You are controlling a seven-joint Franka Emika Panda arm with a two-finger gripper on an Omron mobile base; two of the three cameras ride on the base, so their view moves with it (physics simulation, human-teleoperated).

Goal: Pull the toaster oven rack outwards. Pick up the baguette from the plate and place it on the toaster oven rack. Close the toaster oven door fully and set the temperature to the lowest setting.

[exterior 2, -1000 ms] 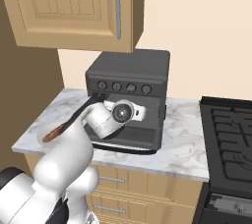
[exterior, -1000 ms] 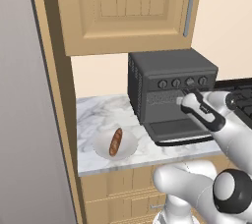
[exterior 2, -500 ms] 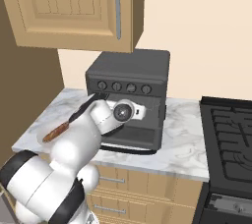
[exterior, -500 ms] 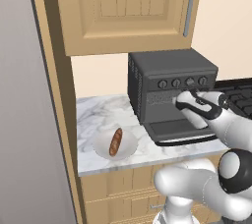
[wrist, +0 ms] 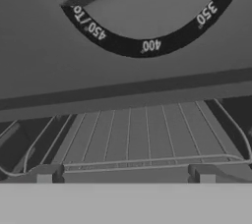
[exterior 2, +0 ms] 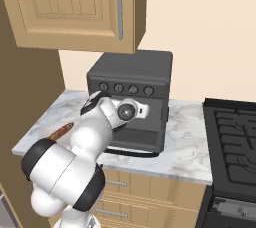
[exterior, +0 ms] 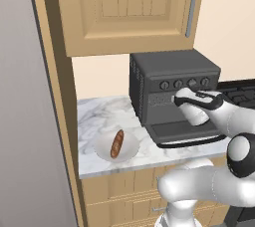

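The toaster oven (exterior: 169, 79) stands on the marble counter with its door (exterior: 185, 130) dropped flat open. My gripper (exterior: 177, 100) is at the mouth of the cavity, just below the knobs, open and holding nothing. In the hand view the fingertips (wrist: 44, 175) stand wide apart, and the toaster oven rack (wrist: 142, 137) lies right beyond them, its front wire close to the tips. The baguette (exterior: 117, 143) rests on the plate (exterior: 102, 147) left of the oven. From the right, my arm covers most of the oven front (exterior 2: 135, 77), and one end of the baguette (exterior 2: 60, 131) peeks out.
A wooden wall cabinet (exterior: 129, 7) hangs over the oven. A tall wooden panel (exterior: 55, 121) bounds the counter on the left. A black stovetop (exterior 2: 232, 134) lies to the oven's right. A temperature dial with printed numbers (wrist: 147, 46) is just above the rack opening.
My hand has moved a little left and in toward the oven opening, and the elbow has swung. The gripper stayed open. Baguette, plate and door have not moved.
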